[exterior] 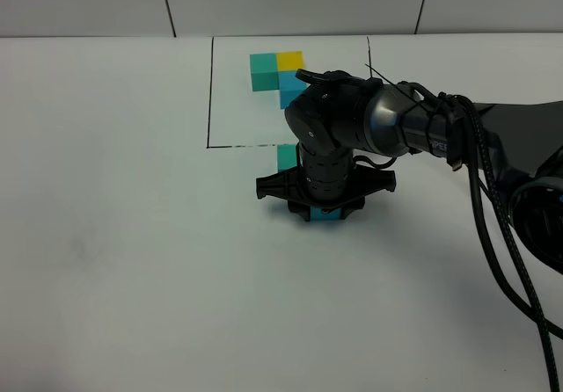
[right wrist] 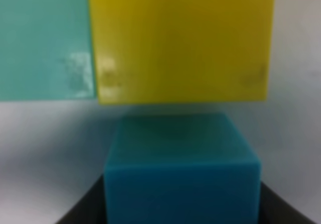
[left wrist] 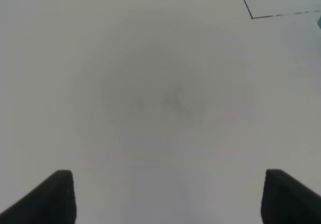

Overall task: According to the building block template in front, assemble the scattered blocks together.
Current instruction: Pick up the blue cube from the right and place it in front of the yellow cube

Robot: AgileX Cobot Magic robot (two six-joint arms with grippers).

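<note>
Exterior high view: the right gripper (exterior: 323, 212) is lowered to the white table (exterior: 132, 278) just outside the black outline (exterior: 211, 93), with a sliver of the blue block (exterior: 325, 219) showing beneath it. A corner of the teal block (exterior: 287, 156) shows behind the wrist, close to the outline. The building block template (exterior: 277, 71) sits inside the frame, well apart from the work area.

Left wrist view: the left gripper (left wrist: 168, 196) is spread wide over bare table, holding nothing; a corner of the outline is visible far off.

Right wrist view: the blue block (right wrist: 183, 171) sits between the dark fingers (right wrist: 85, 209) (grasp appears closed on it, though contact is not sharply shown). Ahead lie the yellow block (right wrist: 183, 40) and teal block (right wrist: 45, 40), side by side and touching. The blue block stands just short of the yellow one, a narrow gap remaining.

Judged step: seating the last block. The next move calls for a short push forward, square to the yellow face, then release.
</note>
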